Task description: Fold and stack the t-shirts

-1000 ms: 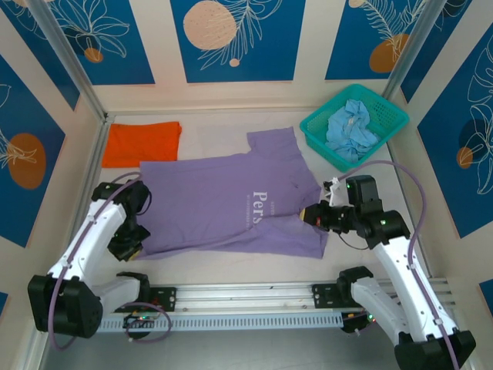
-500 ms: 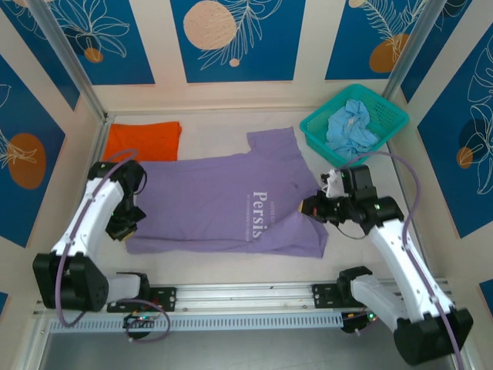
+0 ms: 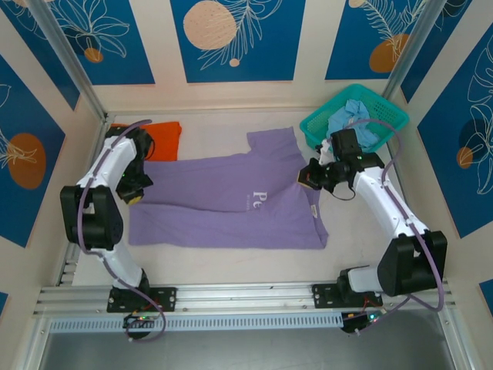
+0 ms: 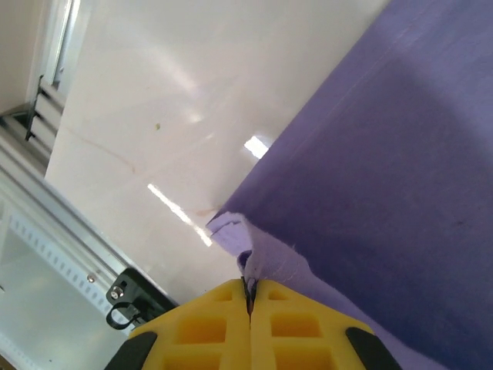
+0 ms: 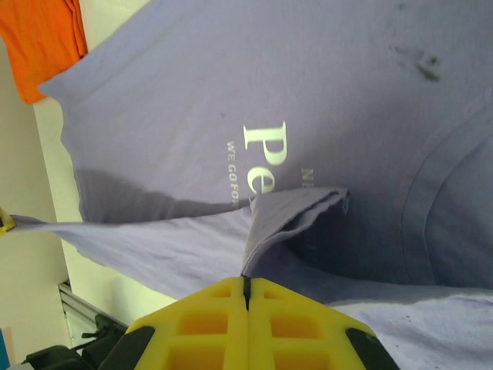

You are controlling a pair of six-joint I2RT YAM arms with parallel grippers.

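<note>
The lavender t-shirt (image 3: 223, 208) lies spread across the middle of the table, its near half lifted and doubled over so that its white lettering (image 5: 266, 158) is partly covered. My left gripper (image 3: 133, 194) is shut on the shirt's left edge (image 4: 266, 262), and a small fold of purple cloth bunches at its fingertips (image 4: 249, 284). Over at the shirt's right side, my right gripper (image 3: 309, 176) is shut on a raised fold (image 5: 296, 212) to the right of the lettering. The folded orange t-shirt (image 3: 163, 137) lies at the back left, partly behind my left arm. The pale blue t-shirt (image 3: 356, 122) is crumpled in the basket.
The teal mesh basket (image 3: 314, 126) stands at the back right, close behind my right arm. Walls close the table in on the left, back and right. A metal rail (image 3: 246, 297) runs along the near edge. Bare table (image 4: 154, 116) lies left of the shirt.
Both grippers have moved from near the front edge toward the back, carrying the lavender shirt's near edge over its body. The lettering is now half covered.
</note>
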